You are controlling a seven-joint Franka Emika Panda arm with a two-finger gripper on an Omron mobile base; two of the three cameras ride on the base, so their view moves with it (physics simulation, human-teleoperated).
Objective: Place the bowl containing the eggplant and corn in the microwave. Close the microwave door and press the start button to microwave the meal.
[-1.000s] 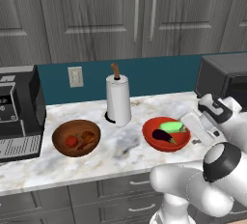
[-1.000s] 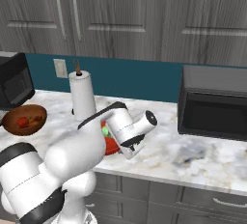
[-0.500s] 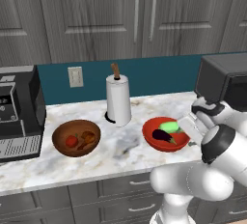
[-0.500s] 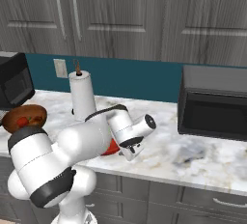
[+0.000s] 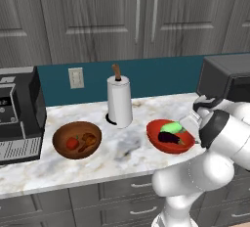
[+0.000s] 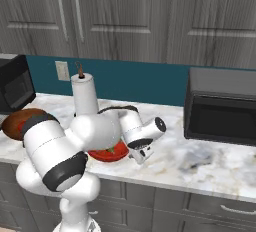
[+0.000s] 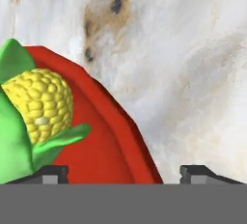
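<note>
The red bowl (image 5: 159, 142) sits on the marble counter right of the paper towel roll, holding the dark purple eggplant (image 5: 170, 137) and the green corn (image 5: 172, 127). My gripper (image 5: 193, 123) hangs at the bowl's right rim, open. In the hand view the gripper (image 7: 125, 174) has its fingertips (image 7: 51, 172) wide apart, with the bowl's (image 7: 108, 143) rim between them and the corn's (image 7: 42, 103) yellow end at the left. From the right, the gripper (image 6: 141, 154) is low beside the bowl (image 6: 110, 153). The black microwave (image 6: 223, 106) stands at the counter's right end; its door is shut.
A wooden bowl (image 5: 77, 139) with reddish food sits left of the red bowl. The paper towel roll (image 5: 119, 102) stands behind them, and a coffee machine (image 5: 16, 114) is at the far left. Bare marble counter (image 6: 200, 161) lies between the bowl and the microwave.
The arm has swung and brought the gripper left and down to the red bowl's right rim. The bowl and its food have shifted a little.
</note>
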